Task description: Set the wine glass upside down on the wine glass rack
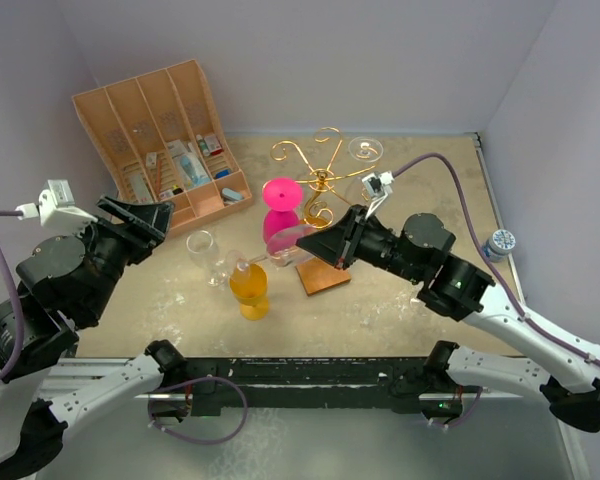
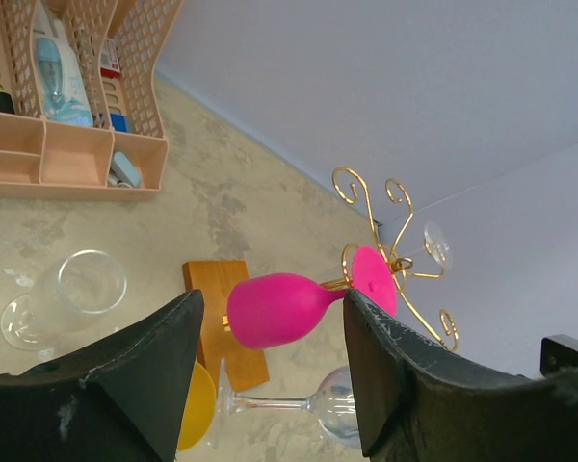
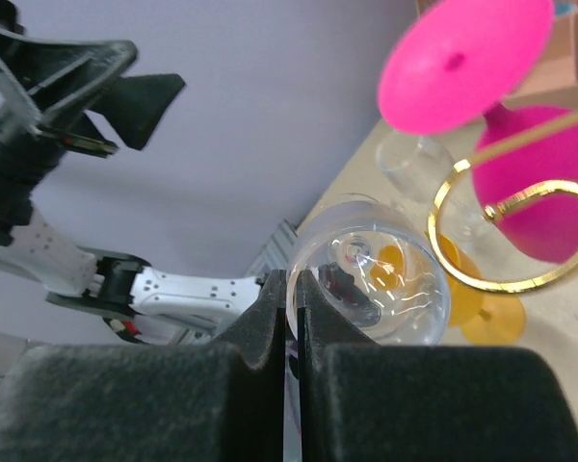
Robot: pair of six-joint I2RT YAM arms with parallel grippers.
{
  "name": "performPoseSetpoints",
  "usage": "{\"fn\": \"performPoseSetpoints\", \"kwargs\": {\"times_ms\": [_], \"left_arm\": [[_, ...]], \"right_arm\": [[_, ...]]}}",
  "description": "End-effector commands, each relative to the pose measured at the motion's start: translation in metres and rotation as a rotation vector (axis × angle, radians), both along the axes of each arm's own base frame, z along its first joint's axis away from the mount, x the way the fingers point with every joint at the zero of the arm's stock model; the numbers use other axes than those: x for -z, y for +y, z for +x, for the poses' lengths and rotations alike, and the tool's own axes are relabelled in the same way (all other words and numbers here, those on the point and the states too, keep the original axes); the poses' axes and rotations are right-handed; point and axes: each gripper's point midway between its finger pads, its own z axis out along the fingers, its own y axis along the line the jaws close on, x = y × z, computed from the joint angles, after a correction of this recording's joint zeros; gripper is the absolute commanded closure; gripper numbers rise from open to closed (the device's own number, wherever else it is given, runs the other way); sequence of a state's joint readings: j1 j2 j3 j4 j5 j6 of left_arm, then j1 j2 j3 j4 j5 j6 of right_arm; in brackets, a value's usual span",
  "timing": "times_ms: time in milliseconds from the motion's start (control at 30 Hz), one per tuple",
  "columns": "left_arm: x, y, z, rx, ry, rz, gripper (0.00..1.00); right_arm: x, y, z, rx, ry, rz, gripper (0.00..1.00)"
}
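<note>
While the right fingers press together on the thin rim of a clear wine glass, the glass lies on its side in the air, its stem pointing away from the arm. It is high up, just at the near-left of the wine glass rack and well above the rack's wooden base, and it sits on none of the gold arms. A pink glass hangs upside down from a scroll arm on the rack's left side, foot uppermost. Another clear glass hangs from an arm on the far right side. A yellow glass sits on the table nearer the arms than the rack, well below the held glass. A clear glass rests a little farther to the rack's left. The left fingers stand wide apart and hold nothing, well to the left of the rack. A tan organiser box sits at the far left.
</note>
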State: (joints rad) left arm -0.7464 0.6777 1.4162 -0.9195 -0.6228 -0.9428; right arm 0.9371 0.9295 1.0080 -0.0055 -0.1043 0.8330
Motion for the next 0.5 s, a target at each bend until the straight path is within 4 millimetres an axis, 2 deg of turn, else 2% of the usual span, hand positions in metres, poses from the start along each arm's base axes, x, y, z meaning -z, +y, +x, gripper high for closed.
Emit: {"fn": "performPoseSetpoints", "kwargs": {"times_ms": [0,100,300,367,467], "left_arm": [[-0.026,-0.005,0.002,0.005,-0.046,-0.080,0.43],[-0.040,-0.011,-0.001,0.037,-0.064,-0.138,0.43],[-0.065,0.008,-0.013,-0.006,-0.098,-0.247,0.42],[-0.067,0.004,-0.014,0.009,-0.100,-0.283,0.42],[-0.065,-0.016,-0.012,0.079,-0.093,-0.363,0.42]], "right_arm": [[-0.097,-0.003,-0.008,-0.023,-0.192,0.238,1.00],[-0.109,0.002,0.001,-0.002,-0.213,0.244,1.00],[-0.133,0.014,0.013,0.016,-0.254,0.269,1.00],[-0.140,0.016,0.016,0.023,-0.264,0.291,1.00],[-0.148,0.020,0.025,0.053,-0.274,0.315,1.00]]}}
